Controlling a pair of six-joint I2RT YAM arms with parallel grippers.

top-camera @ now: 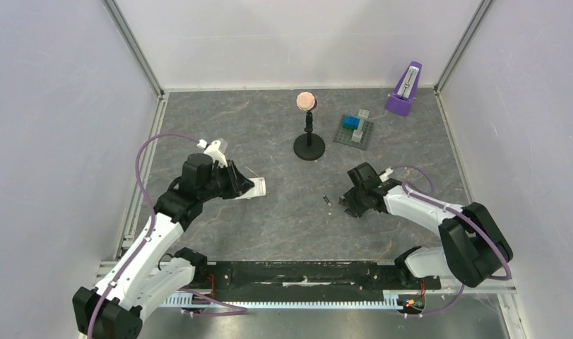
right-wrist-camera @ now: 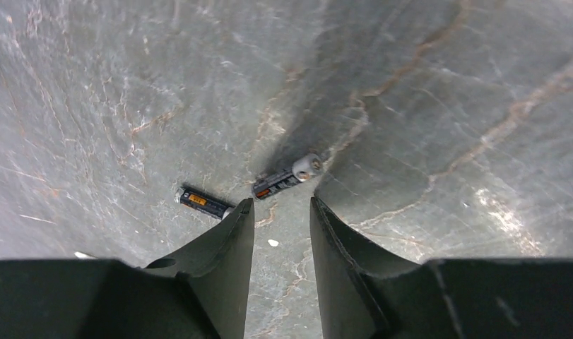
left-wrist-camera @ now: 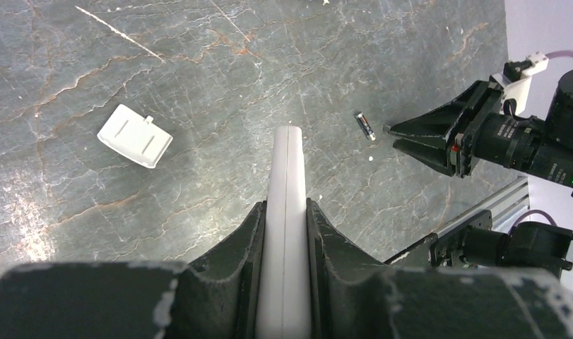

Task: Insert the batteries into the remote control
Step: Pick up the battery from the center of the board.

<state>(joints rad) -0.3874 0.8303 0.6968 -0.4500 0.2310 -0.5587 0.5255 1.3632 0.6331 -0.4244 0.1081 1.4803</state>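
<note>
At nine o'clock on the tabletop (top-camera: 269,233), the left tool (top-camera: 249,188) is clamped tight on the remote control (top-camera: 259,188). The remote is held on its thin edge, and its white body runs out between the two fingers (left-wrist-camera: 244,240) in the left wrist view. At ten o'clock in that view a small white battery cover (left-wrist-camera: 135,135) lies flat on the stone. At twelve o'clock from the centre of the tabletop stands a black stand (top-camera: 309,145) topped with a pink ball. Just right of centre the batteries (right-wrist-camera: 287,180) lie loose, near each other but apart, in a shallow V. One carries an orange label; the other shows a pale metal end pointing to two o'clock in the right wrist view. The right tool (top-camera: 344,201), at four o'clock from the centre, hangs low just beside them with its jaws parted. The labelled battery's end reaches one fingertip (right-wrist-camera: 239,215); whether they touch I cannot tell. At one o'clock sits a grey plate (top-camera: 354,135) with blue blocks, and a purple metronome (top-camera: 405,90) stands in the far right corner.
</note>
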